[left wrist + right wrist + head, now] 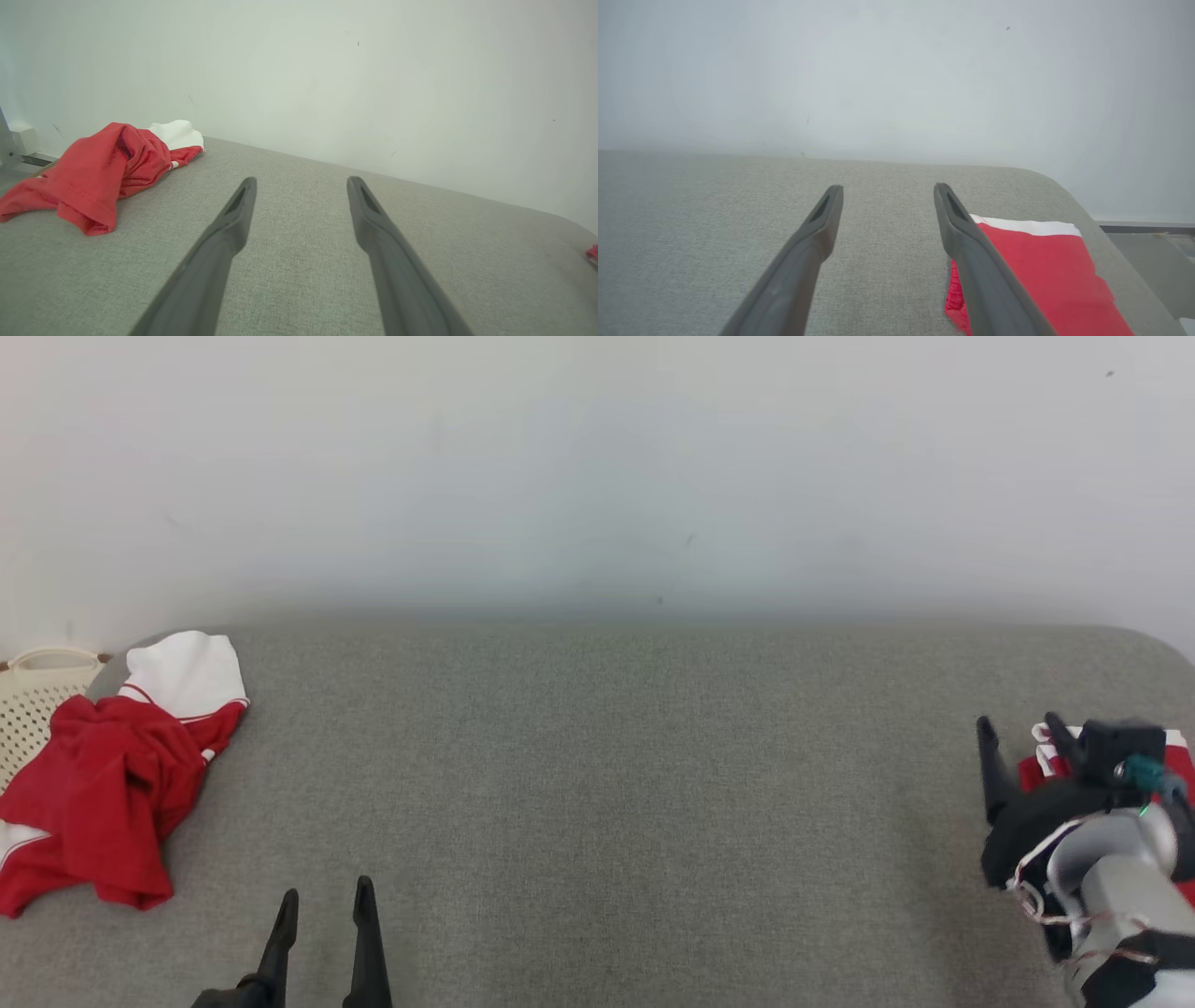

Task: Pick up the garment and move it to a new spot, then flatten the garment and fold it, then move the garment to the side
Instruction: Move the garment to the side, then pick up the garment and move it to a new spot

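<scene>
Red folded garment [1031, 275] lies just beside the wide-open, empty right tool [888, 190].

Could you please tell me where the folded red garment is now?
The folded red garment lies at the right end of the grey surface, beside the open right gripper, far from the crumpled garment.

Left: crumpled red-and-white garment [112, 784] on grey fabric surface [607, 784], beside cream perforated basket [33, 705]
Right: folded red-and-white garment [1041, 270] on surface edge

No lettering, label, brand or number can be read anywhere; the crumpled red-and-white garment [112, 793] at nine o'clock looks plain, though folds hide much.
</scene>
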